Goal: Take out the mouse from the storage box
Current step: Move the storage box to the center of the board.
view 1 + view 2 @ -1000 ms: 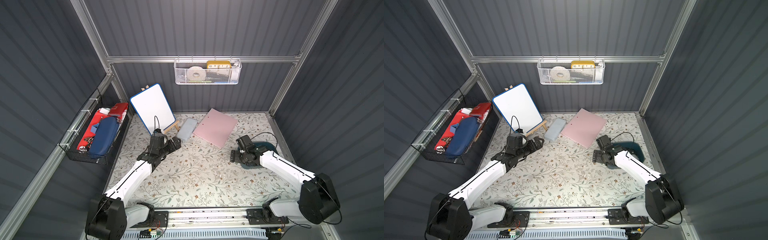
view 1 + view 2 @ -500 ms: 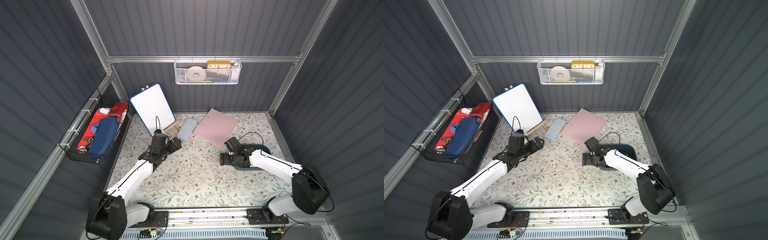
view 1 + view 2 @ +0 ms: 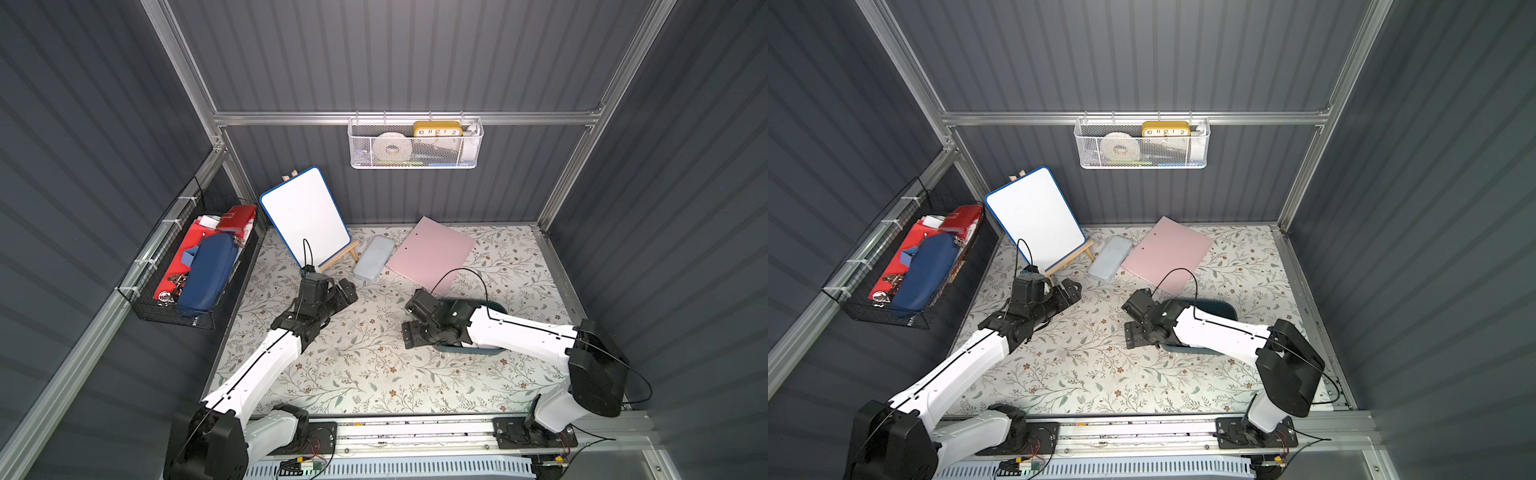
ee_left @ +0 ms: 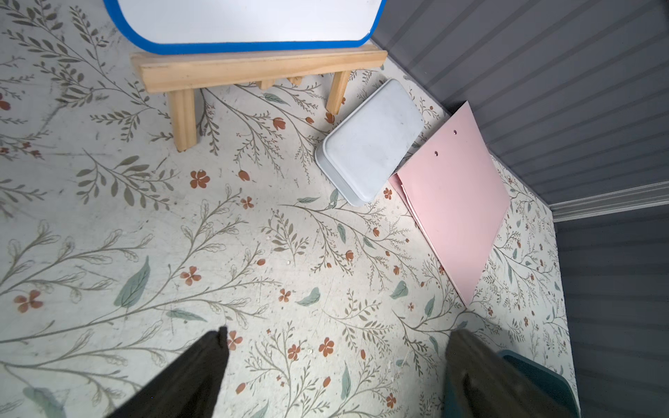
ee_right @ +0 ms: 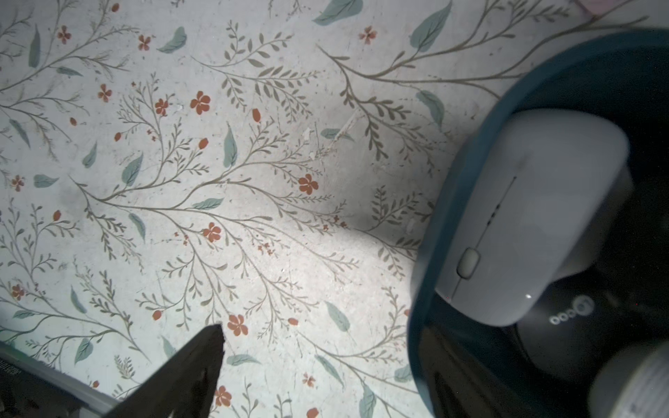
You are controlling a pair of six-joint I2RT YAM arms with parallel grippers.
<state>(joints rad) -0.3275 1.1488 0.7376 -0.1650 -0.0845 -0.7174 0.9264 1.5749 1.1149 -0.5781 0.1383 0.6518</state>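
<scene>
Your teal plastic storage box (image 5: 427, 289) holds a white mouse (image 5: 525, 224) atop a black mouse (image 5: 564, 325). Your left gripper (image 4: 336, 336) and right gripper (image 5: 325, 336) gape.

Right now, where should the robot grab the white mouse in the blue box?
Probably from above, pinching the white mouse across its narrow middle. It lies topmost, resting on a black mouse, with one long side near the storage box wall, so sideways approaches look blocked.

Largely covered by the right arm (image 3: 523, 336) in both top views: the storage box (image 3: 497, 307) (image 3: 1219, 308), its contents mostly unseen there. Cut off by the right wrist view's edge too. Half buried under the white mouse (image 5: 535, 217): a black mouse (image 5: 564, 327). Blurred and cropped beside it: a pale thing (image 5: 637, 383), unidentifiable.
</scene>
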